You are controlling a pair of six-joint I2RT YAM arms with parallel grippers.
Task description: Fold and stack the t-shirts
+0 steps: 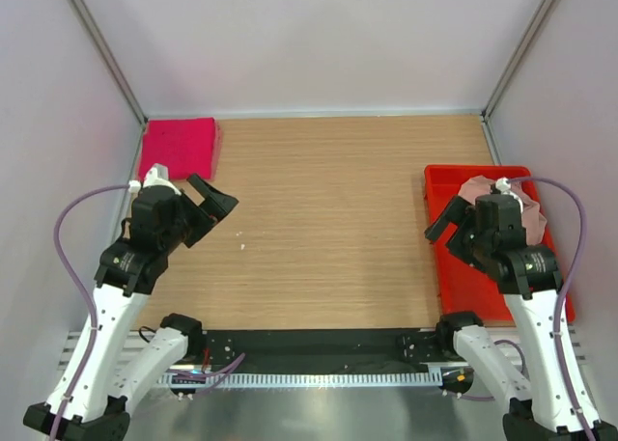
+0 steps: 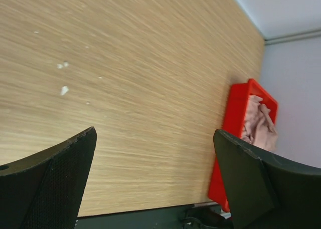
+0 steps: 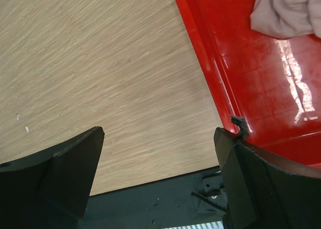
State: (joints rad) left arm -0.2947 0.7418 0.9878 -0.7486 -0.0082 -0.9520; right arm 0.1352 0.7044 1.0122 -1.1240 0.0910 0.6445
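Pale t-shirt (image 3: 288,11) near hovering right hand (image 3: 159,139) (fingers (image 3: 75,159) spread).

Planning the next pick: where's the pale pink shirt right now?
In the top view the pale pink shirt lies crumpled in the far end of the red bin on the right side, partly hidden by the right arm.

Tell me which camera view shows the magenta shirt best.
The top external view. The magenta shirt lies there folded, almost all in sight, in the far left corner. Neither wrist view shows it at all.
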